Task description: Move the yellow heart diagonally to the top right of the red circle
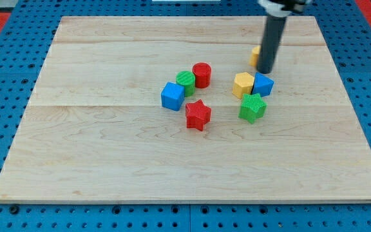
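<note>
The red circle (201, 75) stands near the board's middle. A yellow block, likely the yellow heart (255, 55), peeks out to the left of my rod at the upper right; most of it is hidden, so its shape is unclear. My tip (265, 71) rests on the board right beside that yellow block, just above the blue block (263, 84) and well to the right of the red circle.
A green circle (185, 82) touches the red circle's left side, with a blue cube (172, 96) below-left of it. A red star (198, 115) lies below them. A yellow hexagon (243, 85) touches the blue block; a green block (252, 107) sits below.
</note>
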